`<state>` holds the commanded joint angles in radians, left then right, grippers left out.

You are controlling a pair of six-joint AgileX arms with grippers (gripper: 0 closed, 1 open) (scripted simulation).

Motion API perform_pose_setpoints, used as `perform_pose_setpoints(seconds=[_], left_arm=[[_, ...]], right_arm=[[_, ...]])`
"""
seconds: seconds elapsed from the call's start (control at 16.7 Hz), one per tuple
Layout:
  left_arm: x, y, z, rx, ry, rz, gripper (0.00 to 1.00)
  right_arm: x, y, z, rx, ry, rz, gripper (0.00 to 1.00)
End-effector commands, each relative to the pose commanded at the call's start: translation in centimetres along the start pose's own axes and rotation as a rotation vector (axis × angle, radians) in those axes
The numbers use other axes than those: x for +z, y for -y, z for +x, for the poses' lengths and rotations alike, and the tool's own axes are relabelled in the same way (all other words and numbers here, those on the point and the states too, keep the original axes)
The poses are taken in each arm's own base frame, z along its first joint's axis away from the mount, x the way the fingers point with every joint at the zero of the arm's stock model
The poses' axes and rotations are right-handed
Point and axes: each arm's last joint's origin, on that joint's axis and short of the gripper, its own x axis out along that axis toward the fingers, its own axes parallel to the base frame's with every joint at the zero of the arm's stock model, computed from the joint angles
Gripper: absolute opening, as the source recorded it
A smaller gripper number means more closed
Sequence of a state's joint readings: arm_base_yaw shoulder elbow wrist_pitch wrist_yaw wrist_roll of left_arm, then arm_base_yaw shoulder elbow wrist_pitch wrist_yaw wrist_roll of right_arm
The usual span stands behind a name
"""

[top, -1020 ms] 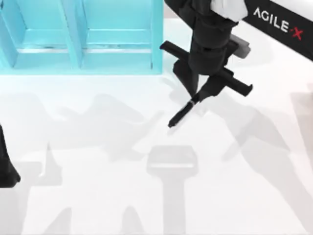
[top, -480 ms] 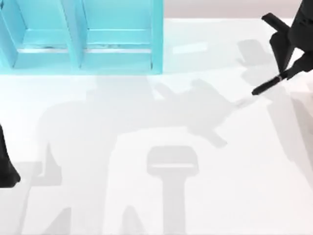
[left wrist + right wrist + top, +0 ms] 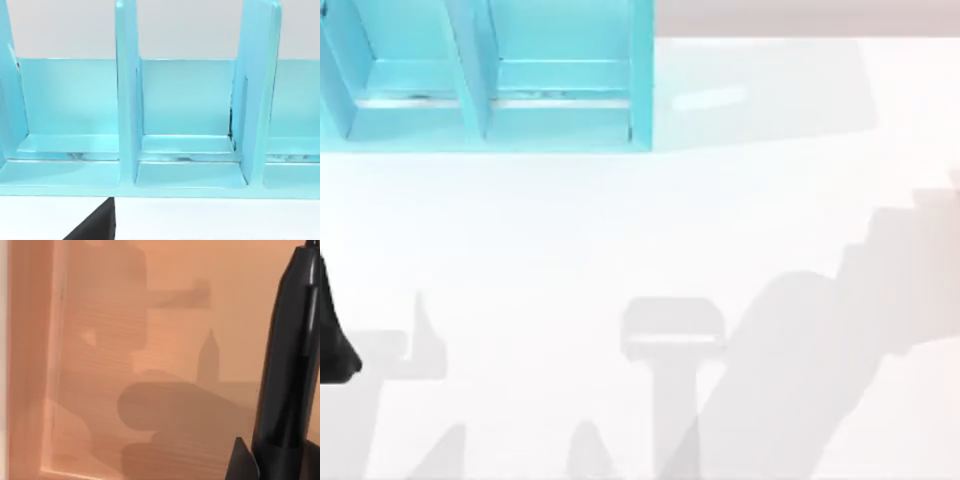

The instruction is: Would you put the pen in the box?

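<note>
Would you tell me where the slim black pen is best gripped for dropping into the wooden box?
Pinch the pen across its barrel at the end nearest the wrist, as the right gripper does: the free length points into the wooden box. Left arm parked at left.

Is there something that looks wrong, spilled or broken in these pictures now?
Nothing stands out. The pen hangs over the wooden box floor in the right wrist view; the blue divided rack stands upright and intact. Left arm parked at the table's left edge.

The left arm is seen parked at the left edge of the table. A dark part of its gripper is seen in the left wrist view.
</note>
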<state>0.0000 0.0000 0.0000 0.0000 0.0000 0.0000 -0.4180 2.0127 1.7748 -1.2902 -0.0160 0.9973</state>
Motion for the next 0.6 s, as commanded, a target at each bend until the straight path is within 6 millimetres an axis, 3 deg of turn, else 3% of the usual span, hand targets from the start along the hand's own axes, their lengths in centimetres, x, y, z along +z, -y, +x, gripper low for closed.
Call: perform_pose_setpoints(seconds=[0.12, 0.24, 0.36, 0.6], left_arm=[[0.0, 0.0, 0.0, 0.0, 0.0, 0.0, 1.0], [0.0, 0.0, 0.0, 0.0, 0.0, 0.0, 1.0], [0.0, 0.0, 0.0, 0.0, 0.0, 0.0, 1.0], [0.0, 0.0, 0.0, 0.0, 0.0, 0.0, 1.0]], right_arm=[[2.9, 3.2, -0.3, 0.0, 0.005, 0.081, 0.0], [4.5, 5.4, -0.4, -0.002, 0.007, 0.131, 0.0], [5.3, 6.3, -0.3, -0.013, 0.004, 0.157, 0.0], [5.2, 6.2, -0.2, -0.014, 0.003, 0.155, 0.0]])
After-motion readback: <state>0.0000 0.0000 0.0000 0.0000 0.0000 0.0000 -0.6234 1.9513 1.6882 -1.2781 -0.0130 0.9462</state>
